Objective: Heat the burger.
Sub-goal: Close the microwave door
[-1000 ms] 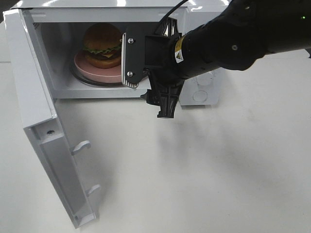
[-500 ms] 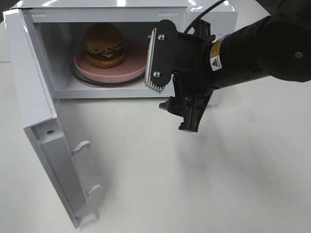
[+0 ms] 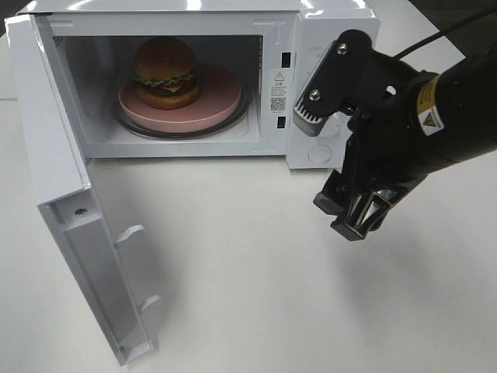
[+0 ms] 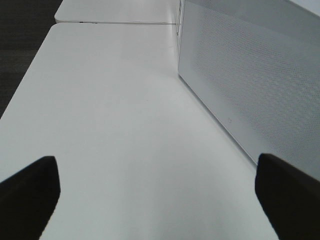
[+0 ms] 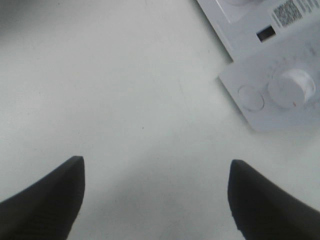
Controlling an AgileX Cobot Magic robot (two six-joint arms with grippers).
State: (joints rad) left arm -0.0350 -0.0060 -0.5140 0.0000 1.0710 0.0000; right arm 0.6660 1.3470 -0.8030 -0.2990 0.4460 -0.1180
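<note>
The burger (image 3: 165, 72), with a brown bun, lettuce and cheese, sits on a pink plate (image 3: 210, 105) inside the open white microwave (image 3: 326, 23). Its door (image 3: 70, 202) swings out to the left. My right gripper (image 3: 356, 210) is open and empty, hanging over the table in front of the microwave's control panel (image 5: 280, 95), to the right of the cavity. Its dark fingers (image 5: 45, 200) show wide apart in the right wrist view. My left gripper (image 4: 160, 192) is open and empty over bare table, beside the microwave's perforated side wall (image 4: 250, 75). It is out of the exterior high view.
A white table (image 3: 256, 295) lies in front of the microwave. The open door stands out over the left front of the table. A dial (image 5: 295, 87) and a round button (image 5: 250, 97) are on the panel. A second white table (image 4: 115, 10) adjoins at the back.
My right arm has drawn back out from the microwave opening, moving right and toward the front. The burger and plate stay inside. The door has not moved.
</note>
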